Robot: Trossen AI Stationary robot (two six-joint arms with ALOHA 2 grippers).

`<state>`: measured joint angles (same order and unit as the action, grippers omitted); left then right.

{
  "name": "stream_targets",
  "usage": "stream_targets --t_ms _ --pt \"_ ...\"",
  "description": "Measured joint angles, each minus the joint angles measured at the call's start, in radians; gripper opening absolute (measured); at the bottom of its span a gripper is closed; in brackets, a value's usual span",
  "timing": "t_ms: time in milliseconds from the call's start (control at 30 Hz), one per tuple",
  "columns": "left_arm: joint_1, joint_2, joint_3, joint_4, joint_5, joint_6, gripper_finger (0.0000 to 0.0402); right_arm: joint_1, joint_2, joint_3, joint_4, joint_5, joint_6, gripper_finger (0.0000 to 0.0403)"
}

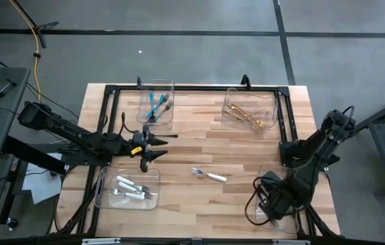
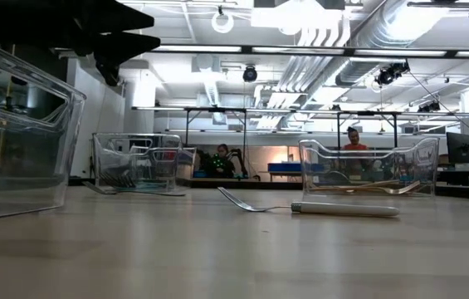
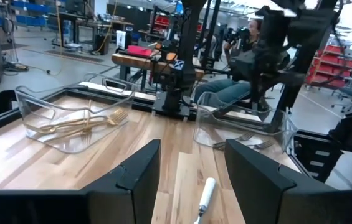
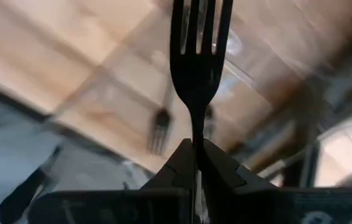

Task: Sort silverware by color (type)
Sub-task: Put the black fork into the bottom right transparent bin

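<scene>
The left tool (image 1: 152,146) hangs above the wooden surface (image 1: 199,143) left of centre, its two fingers (image 3: 139,174) part open with nothing between them. Ahead of it, lying loose on the bare boards near the middle, is a white-handled fork (image 1: 210,175) (its handle just shows between those fingers in the left wrist view). Nothing lies between the tool and that fork.

The right tool (image 4: 195,163) is over the near right corner, above a clear bin (image 1: 274,204) largely hidden by the arm; its fingers are clamped on the neck of a dark steel fork (image 4: 197,50), tines pointing away from the wrist. Other dark forks (image 4: 158,129) lie blurred in the bin below it.

Three more clear bins stand around the surface. The far left bin (image 1: 157,102) holds teal-handled pieces (image 1: 153,104), the far right bin (image 1: 249,111) holds gold forks (image 1: 245,114), and the near left bin (image 1: 128,189) holds white-handled utensils (image 1: 131,188). A black frame rail (image 1: 192,88) runs along the far edge behind the two far bins.
</scene>
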<state>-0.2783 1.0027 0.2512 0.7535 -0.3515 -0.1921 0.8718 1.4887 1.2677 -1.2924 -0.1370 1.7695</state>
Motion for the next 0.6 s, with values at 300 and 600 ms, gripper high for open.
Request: stream_targets --t_ms 300,600 --pt "0.004 0.0 0.0 0.002 -0.007 0.038 0.0172 -0.027 -0.011 -0.19 0.076 -0.081 0.107 0.0007" --pt "0.004 0.0 0.0 0.001 -0.012 0.047 0.0172 -0.086 -0.011 -0.365 0.321 -0.102 0.029 0.001"
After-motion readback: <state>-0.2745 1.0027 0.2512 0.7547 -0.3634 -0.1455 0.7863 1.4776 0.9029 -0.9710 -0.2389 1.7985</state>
